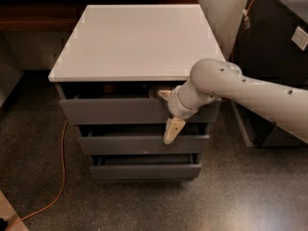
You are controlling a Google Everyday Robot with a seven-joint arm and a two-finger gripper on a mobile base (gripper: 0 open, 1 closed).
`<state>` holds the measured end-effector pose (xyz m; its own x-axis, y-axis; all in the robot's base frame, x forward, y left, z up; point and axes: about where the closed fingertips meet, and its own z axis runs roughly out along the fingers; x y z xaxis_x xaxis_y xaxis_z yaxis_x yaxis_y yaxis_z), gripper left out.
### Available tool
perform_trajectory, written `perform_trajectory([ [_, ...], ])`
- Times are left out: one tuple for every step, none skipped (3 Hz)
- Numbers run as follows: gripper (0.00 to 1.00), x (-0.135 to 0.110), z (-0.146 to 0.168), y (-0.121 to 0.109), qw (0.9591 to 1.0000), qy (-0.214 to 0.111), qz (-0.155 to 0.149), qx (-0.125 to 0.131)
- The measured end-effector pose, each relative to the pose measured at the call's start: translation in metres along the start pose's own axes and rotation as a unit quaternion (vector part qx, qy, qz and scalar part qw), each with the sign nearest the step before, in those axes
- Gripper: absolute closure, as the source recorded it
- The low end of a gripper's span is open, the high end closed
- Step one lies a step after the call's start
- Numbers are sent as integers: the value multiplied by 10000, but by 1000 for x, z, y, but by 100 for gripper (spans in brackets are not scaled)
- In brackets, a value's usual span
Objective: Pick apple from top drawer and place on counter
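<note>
The white counter (139, 37) tops the grey cabinet. The top drawer (115, 110) is pulled out a little, leaving a dark gap under the counter edge. A small reddish round shape (108, 87) shows in that gap left of centre; it looks like the apple, mostly hidden. My gripper (168, 112) is at the right part of the top drawer's front. It is open: one beige finger (163, 94) reaches into the gap over the drawer's front edge, and the other (173, 130) hangs down in front of the drawer face. It holds nothing.
Two narrower grey drawers (144, 144) sit below, both slightly out. A pale rounded object (155, 90) lies in the drawer gap by the upper finger. An orange cable (61, 177) runs over the floor at left. A dark cabinet (279, 42) stands at right, a wooden shelf (33, 13) behind left.
</note>
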<state>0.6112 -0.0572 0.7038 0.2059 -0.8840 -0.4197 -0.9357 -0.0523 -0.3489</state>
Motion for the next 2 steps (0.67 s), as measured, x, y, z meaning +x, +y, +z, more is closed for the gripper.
perform_trajectory([
  [0, 3, 25, -15, 9999, 41, -90, 52],
  [0, 2, 44, -28, 9999, 53, -119, 67],
])
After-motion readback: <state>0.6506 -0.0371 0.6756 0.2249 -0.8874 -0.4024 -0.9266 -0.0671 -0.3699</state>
